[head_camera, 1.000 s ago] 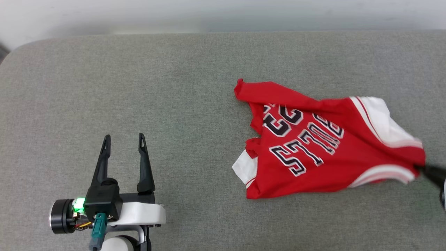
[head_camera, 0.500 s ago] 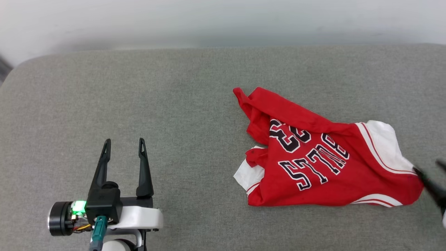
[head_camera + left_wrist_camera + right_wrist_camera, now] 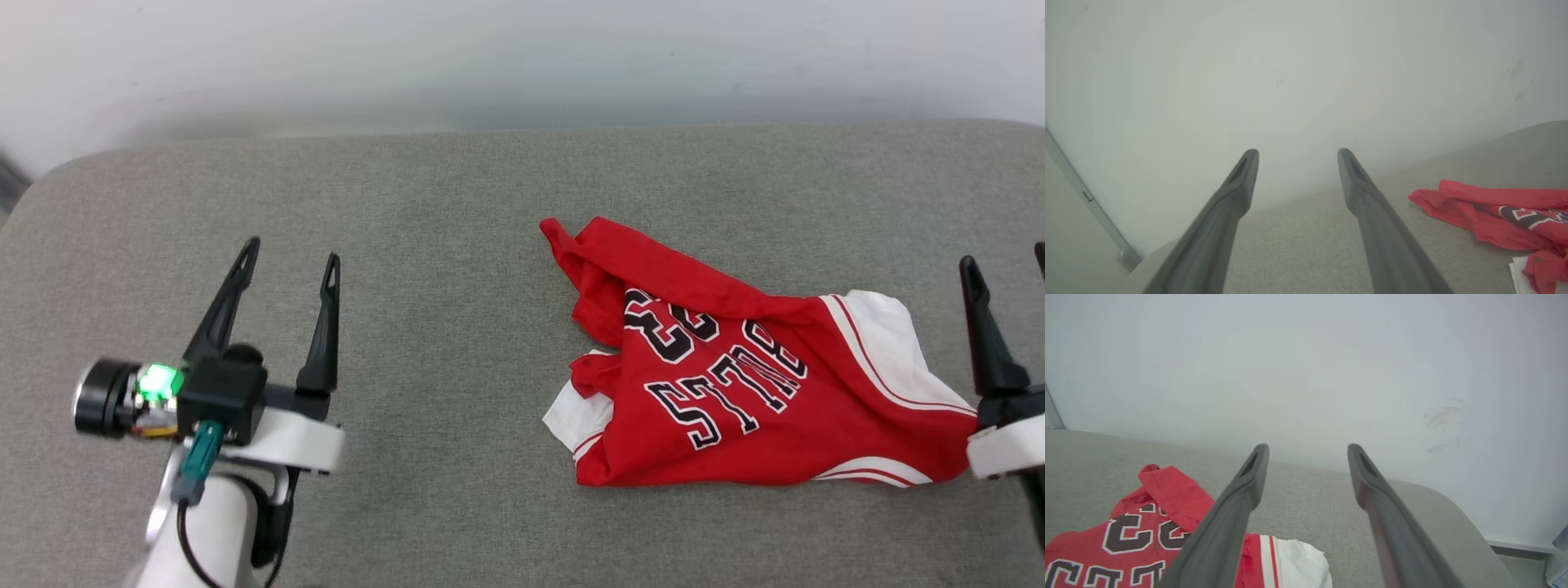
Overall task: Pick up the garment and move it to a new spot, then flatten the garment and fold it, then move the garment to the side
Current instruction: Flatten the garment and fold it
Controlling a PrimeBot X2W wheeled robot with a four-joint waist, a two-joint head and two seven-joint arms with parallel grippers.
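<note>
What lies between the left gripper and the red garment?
Only bare grey cushion separates the left gripper from the garment; the head view shows it.

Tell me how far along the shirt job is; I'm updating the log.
Done, it seems: the move. A second ago the right gripper pinched the garment by a corner; now it stands open beside it. In hand: nothing; the left gripper is open too, well off to the left. Left: flattening, folding and moving aside, since the garment lies crumpled on the grey cushion, lettering up.
</note>
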